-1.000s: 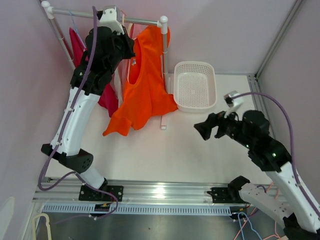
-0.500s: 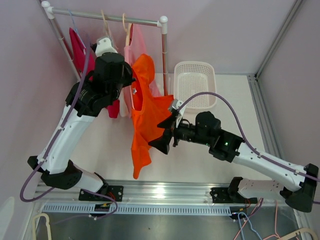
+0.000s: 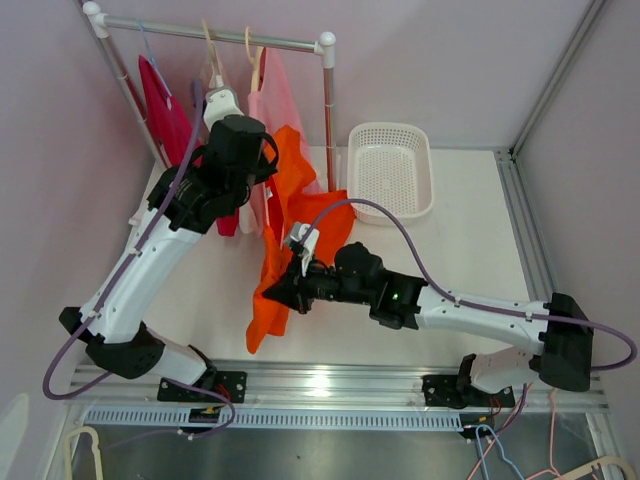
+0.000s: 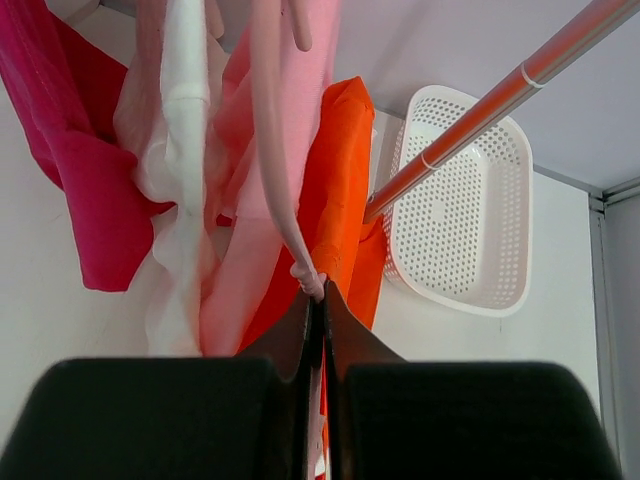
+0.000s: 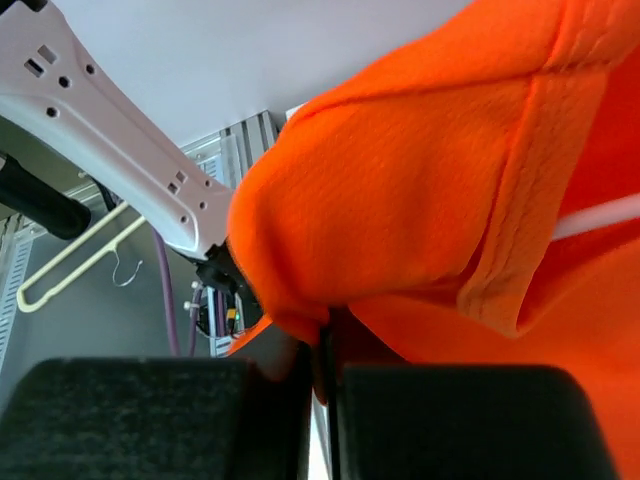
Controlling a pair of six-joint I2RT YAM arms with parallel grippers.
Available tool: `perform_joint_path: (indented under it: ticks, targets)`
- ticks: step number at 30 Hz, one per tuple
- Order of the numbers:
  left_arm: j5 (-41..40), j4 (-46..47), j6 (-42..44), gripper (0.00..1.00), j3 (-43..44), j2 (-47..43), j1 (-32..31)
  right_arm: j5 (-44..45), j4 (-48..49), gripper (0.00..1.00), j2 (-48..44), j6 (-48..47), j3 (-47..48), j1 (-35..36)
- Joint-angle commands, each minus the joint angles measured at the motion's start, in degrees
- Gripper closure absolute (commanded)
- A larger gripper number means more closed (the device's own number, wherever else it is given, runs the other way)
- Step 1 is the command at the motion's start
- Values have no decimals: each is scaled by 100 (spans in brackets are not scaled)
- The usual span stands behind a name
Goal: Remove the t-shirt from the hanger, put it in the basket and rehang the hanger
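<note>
Starting at the left hand, we find its fingers pressed together on the neck of the hanger. The hanger's hook is a pale pink curve that rises from the pinch toward the top of the left wrist view. The orange t-shirt hangs just beside that pinch and drapes down toward the bench. We cannot tell whether its collar is around the hanger.

The right hand is clamped on a fold of the t-shirt. In the right wrist view, a bulge of orange cloth is nipped between the two fingers, with a hemmed edge to its right. In the top view, this hand sits at the lower part of the garment, nearer the arm bases than the left hand.

Beside the t-shirt, a pink shirt, a white cloth and a magenta shirt hang from the rack. A white basket stands on the bench to the right of the rack post, near the t-shirt's edge.
</note>
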Motion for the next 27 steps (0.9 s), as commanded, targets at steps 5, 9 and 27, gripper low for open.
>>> perform_joint_path:
  ticks: [5,9,27]
  targets:
    - [98,460,544,99,404,-70,-29,1038,-475,100,-1009,-154,-328,1103]
    - [642,-6,554,99,1280,281,182,1653,-450,100,-1274,-58,-953,1746]
    - [1003,615,308,99,-1188,-1167,-108,1820,-1161,100,237,-847,1338,1535]
